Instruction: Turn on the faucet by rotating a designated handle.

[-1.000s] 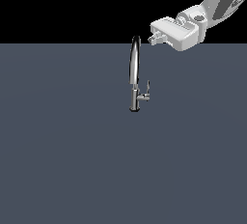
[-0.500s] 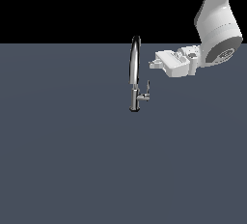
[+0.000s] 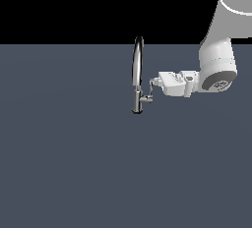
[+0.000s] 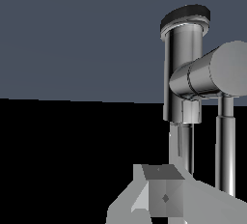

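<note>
**White hand level with faucet's side lever**

Standing upright on the flat slate-grey worktop (image 3: pixel 69 163): slim chrome gooseneck faucet (image 3: pixel 137 74), tall arched spout over a short dark-footed base. Projecting from that base toward the exterior view's right: small chrome lever handle (image 3: pixel 147 96) on a short stub, thin tip upturned. Just right of the tip, reaching in sideways: white, blocky robot hand (image 3: pixel 152 82), fingertips close beside the lever tip or touching it; contact unclear. Spread of the fingers impossible to tell, and nothing visibly gripped. Farther right: thick white arm (image 3: pixel 217 65) descending from the upper corner. In the wrist view, faucet base and stub close up, one grey finger (image 4: pixel 161 196) in the foreground.
</note>
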`<state>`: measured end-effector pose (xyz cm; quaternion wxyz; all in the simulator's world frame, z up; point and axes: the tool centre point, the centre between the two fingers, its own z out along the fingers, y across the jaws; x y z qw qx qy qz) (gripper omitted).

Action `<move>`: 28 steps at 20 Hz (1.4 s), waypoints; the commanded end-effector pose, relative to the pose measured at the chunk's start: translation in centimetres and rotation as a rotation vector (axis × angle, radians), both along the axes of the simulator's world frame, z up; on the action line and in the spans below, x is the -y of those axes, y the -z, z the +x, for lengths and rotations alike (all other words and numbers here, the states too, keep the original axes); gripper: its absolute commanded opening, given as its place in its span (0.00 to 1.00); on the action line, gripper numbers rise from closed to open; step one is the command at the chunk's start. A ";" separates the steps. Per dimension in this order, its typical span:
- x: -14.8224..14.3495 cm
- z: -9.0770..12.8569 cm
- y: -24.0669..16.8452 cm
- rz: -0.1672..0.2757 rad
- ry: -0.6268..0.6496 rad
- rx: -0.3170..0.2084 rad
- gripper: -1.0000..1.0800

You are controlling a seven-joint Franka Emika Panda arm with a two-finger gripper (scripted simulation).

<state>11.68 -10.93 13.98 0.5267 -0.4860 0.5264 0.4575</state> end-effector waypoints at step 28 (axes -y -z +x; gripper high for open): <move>-0.8 -3.5 0.3 0.030 0.028 -0.023 0.00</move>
